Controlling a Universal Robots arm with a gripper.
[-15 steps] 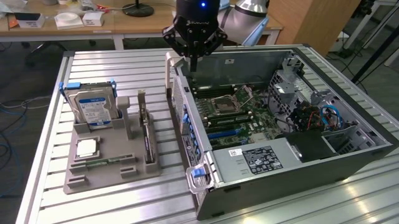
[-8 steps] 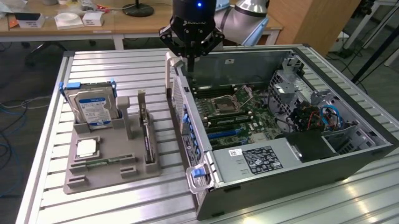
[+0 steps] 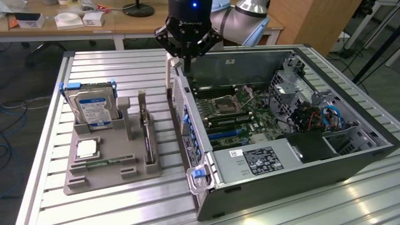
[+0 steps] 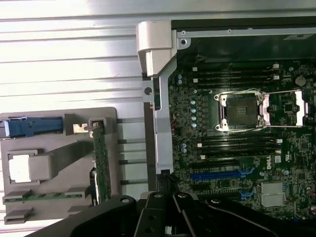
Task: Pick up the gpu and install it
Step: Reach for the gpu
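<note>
Exterior view: a slatted metal surface (image 3: 112, 61) carries an open PC case (image 3: 269, 187). At the case's 9 o'clock lies a grey tray (image 3: 112, 180) holding an upright hard drive (image 3: 93, 110), the gpu (image 3: 148, 138) on edge in the slot nearest the case, a memory stick (image 3: 103, 163) and a square chip (image 3: 87, 149). The arm (image 3: 187, 14) hangs straight down at 12 o'clock over the case's far corner, claw (image 3: 186, 64) pinched shut and empty, well apart from the gpu.
</note>
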